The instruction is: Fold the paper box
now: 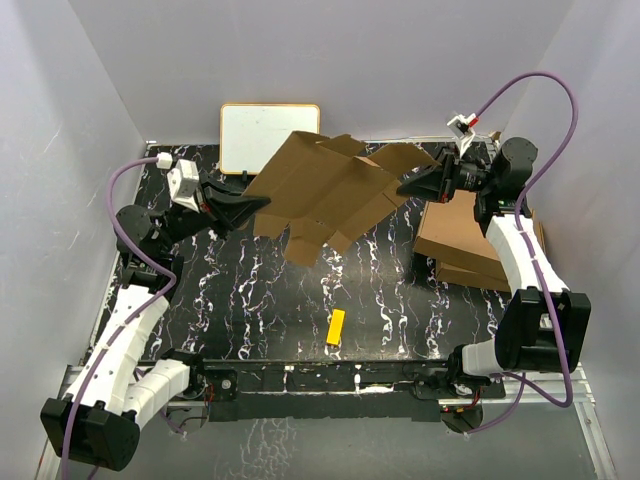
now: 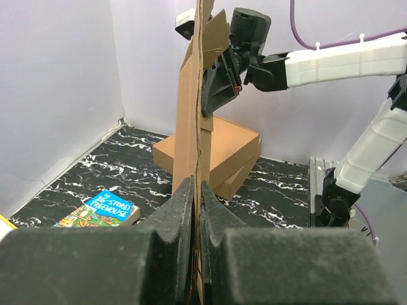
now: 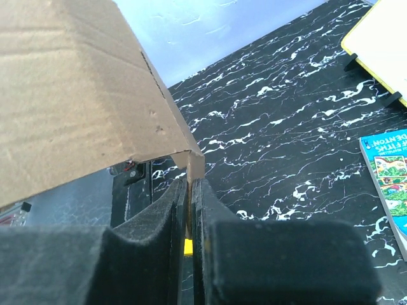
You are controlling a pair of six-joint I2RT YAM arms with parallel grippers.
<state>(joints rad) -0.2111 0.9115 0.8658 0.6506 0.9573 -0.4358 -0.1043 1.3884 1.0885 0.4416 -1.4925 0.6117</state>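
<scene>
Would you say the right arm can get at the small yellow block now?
Probably not yet: the right gripper is shut on the brown cardboard paper box, though nothing covers the yellow block.

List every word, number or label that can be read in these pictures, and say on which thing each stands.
"TREEHOUSE", under a partly blurred "-STOREY": cover of the book, left wrist view; the number before it is unreadable.
"DENTON": a cover at the frame edge, likely the same book, right wrist view; the rest is cut off.
No print shows on the paper box or the whiteboard.
</scene>
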